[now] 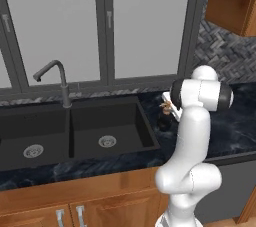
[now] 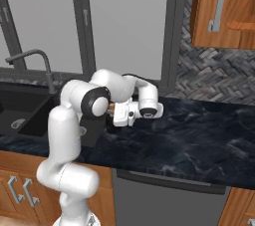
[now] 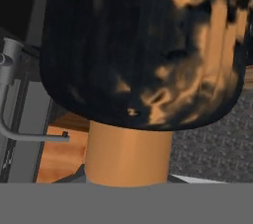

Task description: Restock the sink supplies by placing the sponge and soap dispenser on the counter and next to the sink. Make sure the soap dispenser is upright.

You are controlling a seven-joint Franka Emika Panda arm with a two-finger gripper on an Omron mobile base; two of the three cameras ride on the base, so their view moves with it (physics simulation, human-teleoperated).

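The soap dispenser (image 1: pixel 165 117) stands on the counter (image 1: pixel 235 131) just right of the sink (image 1: pixel 75 131), its dark body and orange neck close up in the hand view (image 3: pixel 143 50). The gripper (image 1: pixel 169 105) is at its pump head, jaws clamped on the dispenser (fingers hidden behind the arm). The black marble counter runs right under wooden cabinets (image 2: pixel 224 11); a grey faucet (image 1: pixel 57 78) stands before tall windows (image 1: pixel 55 26) and herringbone tile (image 2: pixel 214 75).
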